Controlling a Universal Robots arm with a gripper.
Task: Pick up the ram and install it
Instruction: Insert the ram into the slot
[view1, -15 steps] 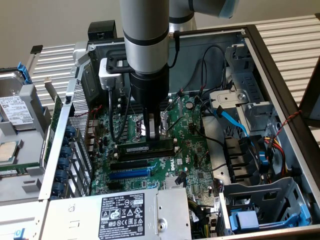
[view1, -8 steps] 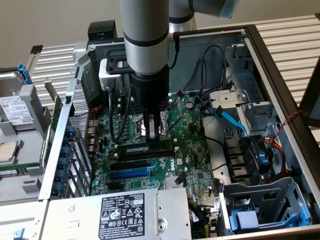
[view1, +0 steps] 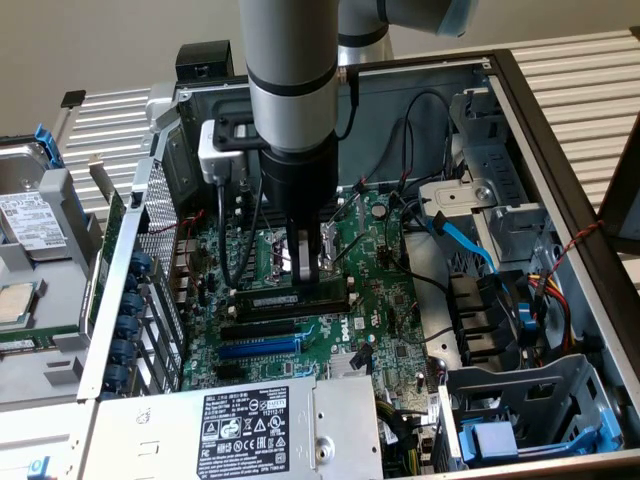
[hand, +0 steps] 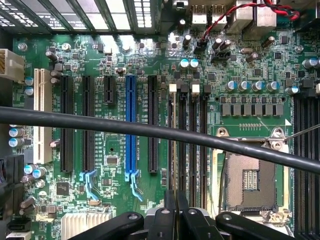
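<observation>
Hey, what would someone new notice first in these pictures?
The thick grey robot arm reaching down into the open computer case, mid exterior view, strikes first. Next, the green motherboard with its bright blue slot strip. A black cable crosses the wrist view in front of the board, with the shut fingers over the black memory slots.

Soft, even light is cast from above in the exterior view. The pale ribbed metal tabletop (view1: 580, 70) is washed nearly white, while the green printed motherboard (view1: 375, 300) is shaded beneath the grey robot arm (view1: 290, 60). In the wrist view, the slotted metal grille (hand: 115, 12) is blown out by glare. The thick black cable (hand: 150, 131) and black gripper (hand: 174, 200) are rendered as soft dark shapes.
</observation>
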